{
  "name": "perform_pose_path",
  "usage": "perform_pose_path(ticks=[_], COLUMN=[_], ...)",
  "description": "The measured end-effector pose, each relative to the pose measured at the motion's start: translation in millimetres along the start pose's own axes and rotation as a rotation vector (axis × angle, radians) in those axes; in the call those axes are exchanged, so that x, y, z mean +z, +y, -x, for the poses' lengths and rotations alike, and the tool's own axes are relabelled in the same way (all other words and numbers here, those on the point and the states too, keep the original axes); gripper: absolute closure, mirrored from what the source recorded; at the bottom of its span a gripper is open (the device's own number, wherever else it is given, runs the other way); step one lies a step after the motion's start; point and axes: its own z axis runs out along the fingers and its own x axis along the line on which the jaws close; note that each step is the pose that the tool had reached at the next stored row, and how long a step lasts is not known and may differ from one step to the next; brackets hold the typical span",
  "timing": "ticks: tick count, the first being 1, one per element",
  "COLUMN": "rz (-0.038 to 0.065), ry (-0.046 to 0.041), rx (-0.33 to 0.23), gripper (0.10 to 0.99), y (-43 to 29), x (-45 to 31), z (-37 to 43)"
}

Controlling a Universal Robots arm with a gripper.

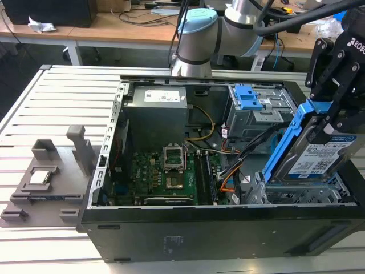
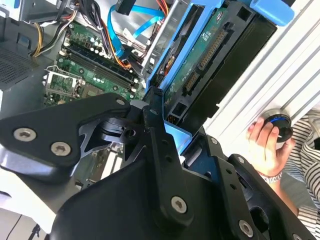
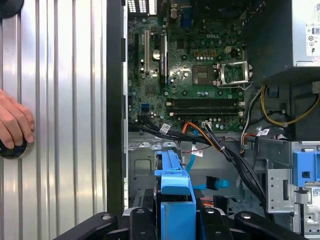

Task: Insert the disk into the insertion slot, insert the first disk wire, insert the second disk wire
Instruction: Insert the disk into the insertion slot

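Exterior view: hand [image 1: 332, 119] part open around blue carrier of disk [image 1: 317, 155], gripping its upper end. Disk tilted on edge, label showing, lower edge at top of insertion slot [image 1: 296, 195] inside open computer case [image 1: 199, 234] on table [image 1: 57, 103]. First wrist view: first disk wire [image 3: 192, 129] and second disk wire [image 3: 192, 161] lie between motherboard [image 3: 200, 60] and disk.

the computer case [image 1: 199, 240] lies open on the desk [image 1: 63, 103]. a stand [image 1: 45, 177] sits on the desk, on the exterior view's left of the case. inside the case, the circuit board [image 1: 165, 177] lies mid-floor with the power supply [image 1: 157, 111] behind it. on the exterior view's right, the disk [image 1: 319, 154] is tilted in the gripper [image 1: 328, 123], its lower end at the top of the low drive cage [image 1: 296, 194]. a taller cage [image 1: 256, 114] stands behind. in the first wrist view a hand [image 3: 15, 122] rests on a knob [image 3: 12, 147] on the desk beside the case.
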Motion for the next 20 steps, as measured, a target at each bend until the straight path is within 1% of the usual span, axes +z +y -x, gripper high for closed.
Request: perform_pose_path(ticks=[6, 9, 12, 15, 17, 20], rz=[0.0, 0.0, 0.0, 0.0, 0.001, 0.001], ry=[0.0, 0.0, -0.0001, 0.0001, 0.0, 0.0001], rx=[0.0, 0.0, 0.0, 0.0, 0.0, 0.0], gripper=[0.722, 0.722, 0.722, 0.722, 0.722, 0.722], y=[-0.2, -0.4, -0.6, -0.8, -1.1, -1.3], x=[7.6, 15.6, 19.7, 25.7, 31.9, 37.2], z=[2.2, 2.2, 2.2, 2.2, 2.3, 2.3])
